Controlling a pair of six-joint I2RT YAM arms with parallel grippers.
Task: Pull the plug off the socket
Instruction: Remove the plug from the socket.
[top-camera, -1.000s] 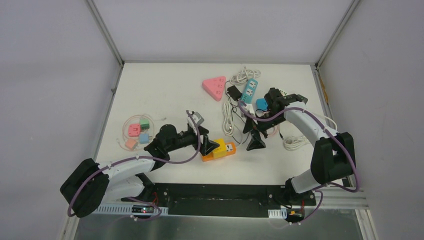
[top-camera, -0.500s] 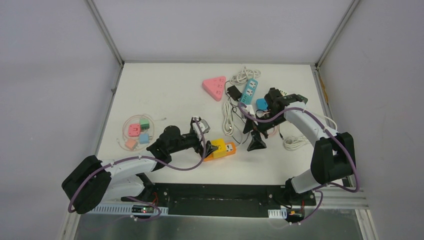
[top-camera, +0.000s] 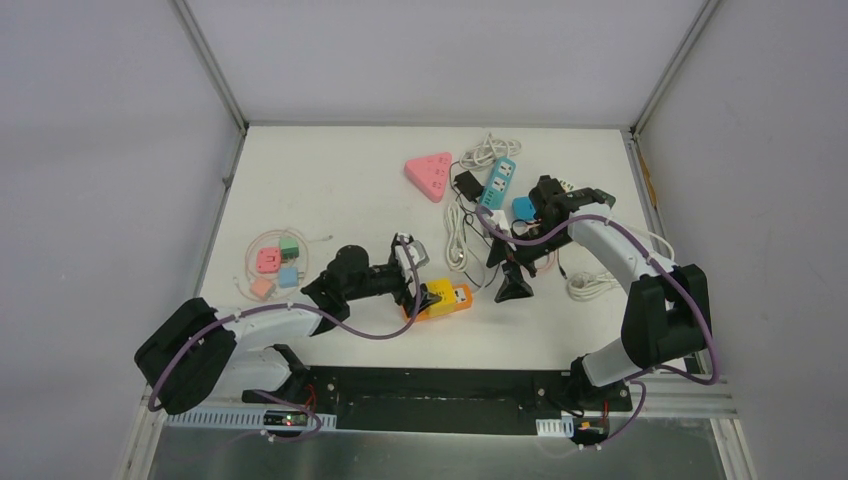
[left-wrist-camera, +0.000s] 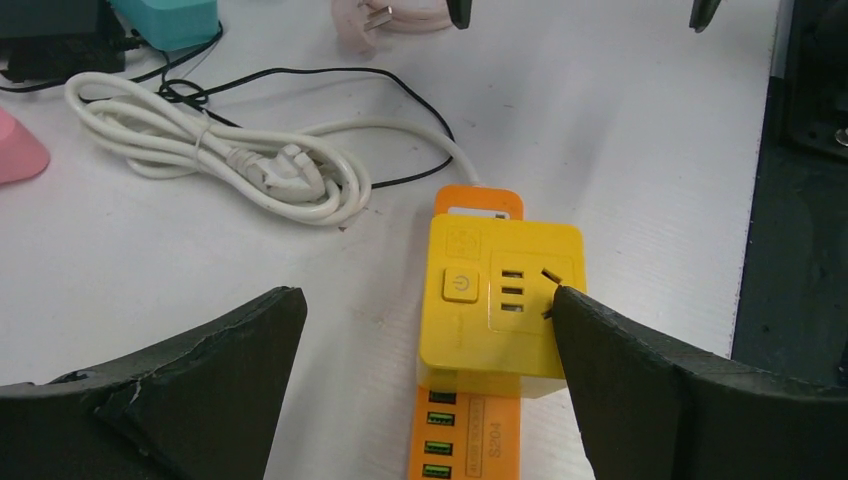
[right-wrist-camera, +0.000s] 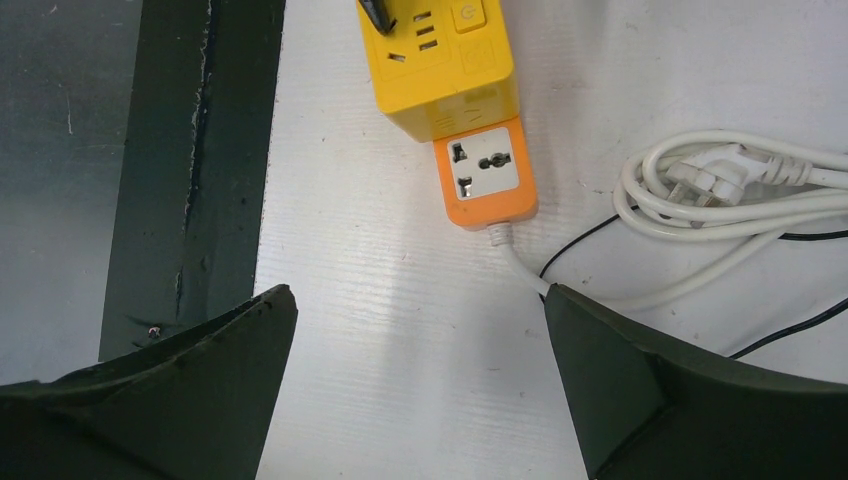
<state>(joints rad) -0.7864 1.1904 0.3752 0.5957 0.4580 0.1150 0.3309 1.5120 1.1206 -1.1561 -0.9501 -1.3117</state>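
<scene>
The job is at the reaching step: the yellow plug (left-wrist-camera: 505, 300) has not been pulled off yet. It sits pushed into the orange socket strip (right-wrist-camera: 487, 175), which lies flat near the front middle of the table (top-camera: 330, 190).

The left pincer (left-wrist-camera: 428, 295) is low over the plug. It is wide open and holds nothing. The plug is between its 2 fingers, much closer to one of them. That finger's tip is right at the plug's edge, and I cannot tell if it touches.

The right pincer (right-wrist-camera: 418, 292) hangs above the table just past the far end of the strip, where the white cord comes out. It is wide open too, and it holds nothing.

I think the next move is for the left pincer to close on the 2 sides of the plug and hold it tight. The strip is light and may lift up with the plug. So the right pincer may need to come down and press on the bare orange end. Then the plug should be pulled straight up, not to the side.

Now the count:
- 2 arms, with 1 pincer each
- 1 yellow plug
- 1 orange socket strip
- 1 pink triangle socket (top-camera: 430, 175) near the back
- 1 long blue socket strip (top-camera: 499, 182) beside it
- 4 small coloured squares (top-camera: 268, 261) in a bunch on the left
- 3 white cord bundles (left-wrist-camera: 250, 165) that I can see from above
</scene>
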